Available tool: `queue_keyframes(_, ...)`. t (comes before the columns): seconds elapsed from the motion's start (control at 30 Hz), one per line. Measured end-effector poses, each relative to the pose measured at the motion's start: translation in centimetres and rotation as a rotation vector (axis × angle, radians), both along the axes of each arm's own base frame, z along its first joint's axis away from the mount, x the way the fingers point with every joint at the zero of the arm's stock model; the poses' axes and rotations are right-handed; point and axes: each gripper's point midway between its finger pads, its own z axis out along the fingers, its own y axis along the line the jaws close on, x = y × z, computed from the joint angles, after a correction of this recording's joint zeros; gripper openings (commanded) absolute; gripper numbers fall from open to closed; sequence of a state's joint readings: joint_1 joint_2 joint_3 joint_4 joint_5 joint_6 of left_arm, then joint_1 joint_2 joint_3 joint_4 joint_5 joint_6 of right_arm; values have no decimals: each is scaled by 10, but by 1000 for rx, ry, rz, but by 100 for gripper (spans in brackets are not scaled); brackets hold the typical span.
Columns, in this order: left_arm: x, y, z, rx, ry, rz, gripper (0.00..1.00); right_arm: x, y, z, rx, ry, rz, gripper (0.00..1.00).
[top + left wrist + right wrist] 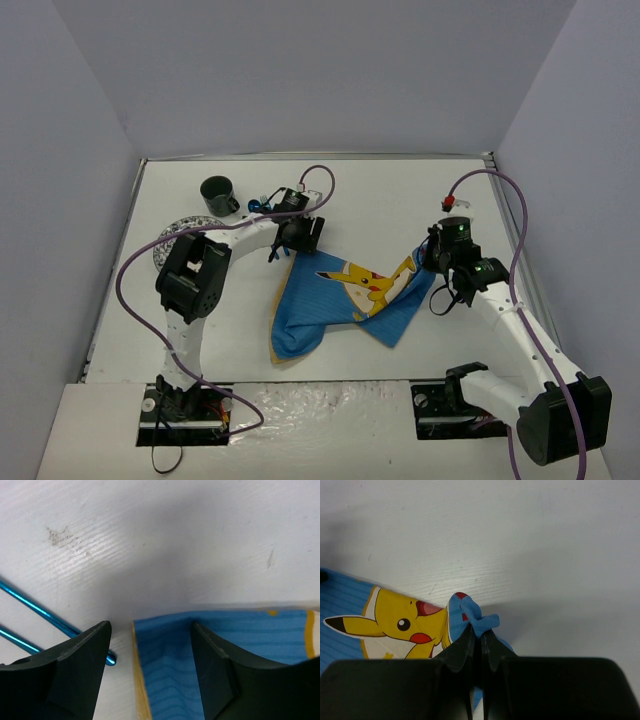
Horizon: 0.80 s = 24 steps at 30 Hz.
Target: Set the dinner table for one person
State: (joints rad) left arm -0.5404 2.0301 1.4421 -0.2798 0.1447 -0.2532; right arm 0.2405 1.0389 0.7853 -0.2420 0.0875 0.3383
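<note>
A blue placemat (340,300) with a yellow cartoon figure (395,625) lies crumpled on the white dinner table (380,200). My right gripper (432,258) holds the mat's right corner. In the right wrist view this gripper (480,632) is shut, with a bunched tip of blue cloth (482,620) pinched between its fingers. My left gripper (300,235) is at the mat's far left corner. In the left wrist view it (151,630) is open, its jaws straddling the yellow-edged corner of the placemat (165,670) low over the table (175,540).
Two shiny blue sticks (40,612) lie just left of the left gripper, also visible from above (258,207). A dark green mug (218,193) stands at the back left. A patterned plate (172,236) lies partly under the left arm. Grey walls enclose the table.
</note>
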Motion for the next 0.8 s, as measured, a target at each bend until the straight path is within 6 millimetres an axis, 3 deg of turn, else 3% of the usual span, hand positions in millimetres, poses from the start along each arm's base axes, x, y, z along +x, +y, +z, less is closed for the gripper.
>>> queue_keyframes(0.23,7,-7,-2,-20,-11,-31,41,-1,1,-2,3,4,5,0)
queue_keyframes(0.73,-2,-9,-3,-62,-6,-78,38,-2,3,3,19,-15,16,0)
queue_keyframes(0.8,-2,-8,-3,-61,-5,-79,28,-2,4,4,20,-17,16,0)
